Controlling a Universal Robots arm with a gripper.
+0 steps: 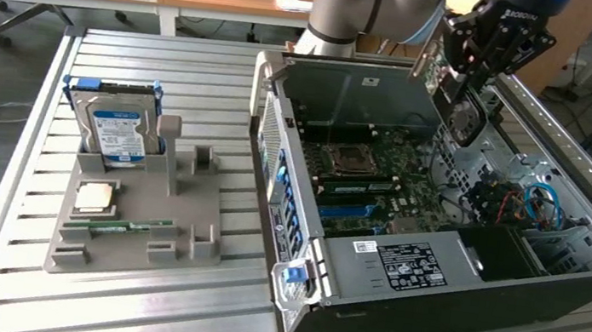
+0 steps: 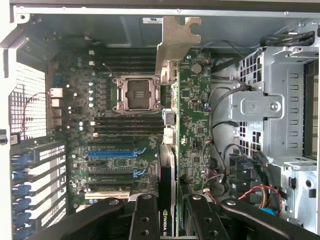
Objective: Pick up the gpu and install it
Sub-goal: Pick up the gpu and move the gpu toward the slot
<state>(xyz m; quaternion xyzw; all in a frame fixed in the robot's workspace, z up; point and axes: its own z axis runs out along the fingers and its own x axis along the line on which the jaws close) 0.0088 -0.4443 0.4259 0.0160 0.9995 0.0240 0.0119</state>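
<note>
The black fingers [image 2: 145, 217] of a robot arm were clenched on the graphics card [image 2: 170, 170]. The card was gripped edge-on between them, with its black cooler on one side and its green board on the other. Its silver end bracket [image 2: 176, 37] was seen projecting well beyond the fingertips. Beneath the fingers, an open computer case [image 1: 305, 322] was laid on its side on a slatted metal surface [image 1: 141, 300]. The card was held above the motherboard [image 2: 82, 145], not yet seated in a slot. A processor socket [image 2: 136, 94] and a blue expansion slot [image 2: 112, 154] were seen past the card. Well apart from the fingers, outside the case, a grey holder [image 1: 192, 221] was placed. In it a hard drive [image 1: 118, 130] was stood upright and a memory stick [image 1: 134, 224] was stood on its long edge.
</note>
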